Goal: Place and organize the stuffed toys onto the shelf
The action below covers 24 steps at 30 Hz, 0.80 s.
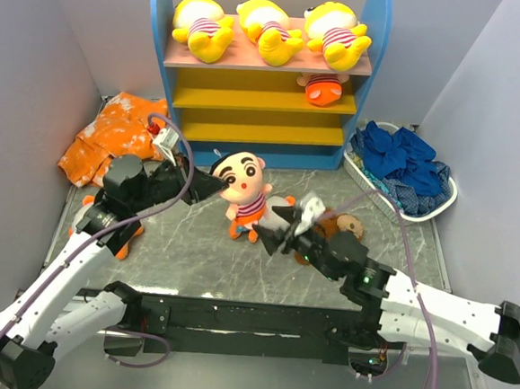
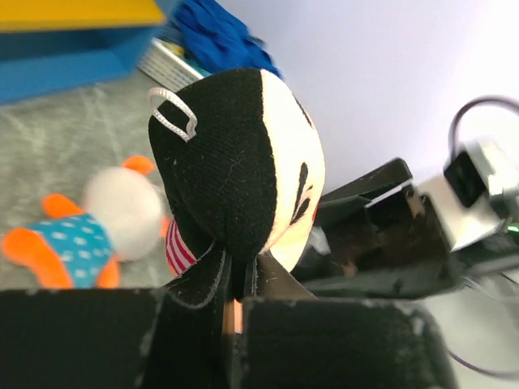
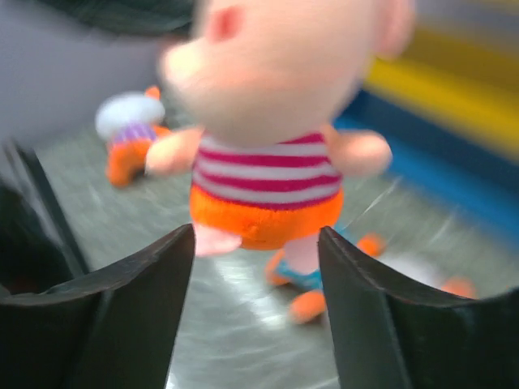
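Plush toys already fill part of the shelf [image 1: 162, 25] at the back of the worktop [image 1: 183, 256]: three yellow toys [image 1: 271, 29] in red-white stripes lie side by side on its pink top board, and one orange-limbed toy [image 1: 323, 89] lies at the right end of the yellow board just below.

In front of the shelf, near the middle of the worktop, a black-haired doll [image 1: 243, 182] in a pink-and-white striped shirt and orange shorts hangs upright in the air. The left tool [image 1: 211, 187] is clamped shut on the black hair at the back of its head; the left wrist view shows both fingers pressed together on the fabric. The doll's feet do not touch the worktop.

The right tool [image 3: 255, 235] sits just in front of the doll's lower body with its jaws spread apart; the right wrist view shows a gap between each finger and the doll, so it grips nothing.

A blue-dotted toy [image 2: 77, 239] with orange limbs and a white head lies flat on the worktop beneath and beside the doll. A brown monkey [image 1: 349, 226] lies close by the right arm. A purple-striped toy [image 3: 130, 134] lies farther off, near the left arm.

An orange-and-white cloth [image 1: 112, 133] is crumpled at the left of the shelf. At its right, a white basket [image 1: 452, 193] holds dark blue cloths [image 1: 407, 161].
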Each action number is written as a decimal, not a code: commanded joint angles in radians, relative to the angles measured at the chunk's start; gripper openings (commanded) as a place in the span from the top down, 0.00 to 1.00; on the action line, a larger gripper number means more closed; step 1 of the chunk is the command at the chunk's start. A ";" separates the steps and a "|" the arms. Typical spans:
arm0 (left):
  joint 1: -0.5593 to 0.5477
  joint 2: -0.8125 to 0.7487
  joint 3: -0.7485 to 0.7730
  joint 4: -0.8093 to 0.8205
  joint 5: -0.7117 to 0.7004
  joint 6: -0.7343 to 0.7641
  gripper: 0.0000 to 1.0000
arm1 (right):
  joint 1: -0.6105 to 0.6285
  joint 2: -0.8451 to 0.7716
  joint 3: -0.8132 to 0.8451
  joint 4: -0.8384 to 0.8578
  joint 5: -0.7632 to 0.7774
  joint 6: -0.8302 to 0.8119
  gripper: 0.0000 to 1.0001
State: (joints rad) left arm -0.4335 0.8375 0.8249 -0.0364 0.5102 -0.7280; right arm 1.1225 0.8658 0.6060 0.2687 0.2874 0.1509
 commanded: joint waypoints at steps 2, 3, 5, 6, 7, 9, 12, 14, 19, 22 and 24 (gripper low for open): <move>0.044 0.047 0.077 -0.037 0.268 -0.127 0.99 | 0.000 -0.123 -0.112 0.185 -0.322 -0.764 0.29; 0.053 0.052 0.074 -0.028 0.287 -0.146 0.99 | 0.000 -0.132 -0.104 0.156 -0.336 -0.828 0.29; 0.059 0.051 0.074 -0.025 0.303 -0.187 0.99 | 0.002 -0.152 -0.075 0.124 -0.390 -0.887 0.28; 0.065 0.048 0.074 -0.029 0.313 -0.197 0.99 | 0.002 -0.155 -0.065 0.103 -0.401 -0.931 0.28; 0.068 0.043 0.074 -0.026 0.321 -0.208 0.99 | 0.002 -0.157 -0.045 0.086 -0.419 -0.957 0.27; 0.075 0.032 0.068 -0.011 0.344 -0.250 0.99 | 0.008 -0.148 -0.023 0.037 -0.444 -1.023 0.27; 0.078 0.023 0.071 -0.003 0.364 -0.295 0.99 | 0.046 -0.133 0.006 0.001 -0.427 -1.095 0.27; 0.079 0.015 0.082 -0.028 0.366 -0.295 0.99 | 0.078 -0.134 0.027 -0.052 -0.419 -1.137 0.27; 0.088 0.023 0.102 -0.060 0.392 -0.314 0.99 | 0.186 -0.134 0.055 -0.121 -0.309 -1.199 0.26; 0.098 0.032 0.132 -0.118 0.375 -0.288 0.99 | 0.229 -0.151 0.055 -0.164 -0.263 -1.206 0.25; 0.099 0.028 0.155 -0.146 0.360 -0.280 0.99 | 0.243 -0.160 0.048 -0.181 -0.238 -1.209 0.24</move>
State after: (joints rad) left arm -0.3435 0.8749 0.9016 -0.1516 0.8623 -1.0153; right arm 1.3346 0.7300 0.6201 0.1398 -0.0391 -1.0130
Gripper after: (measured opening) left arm 0.052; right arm 0.749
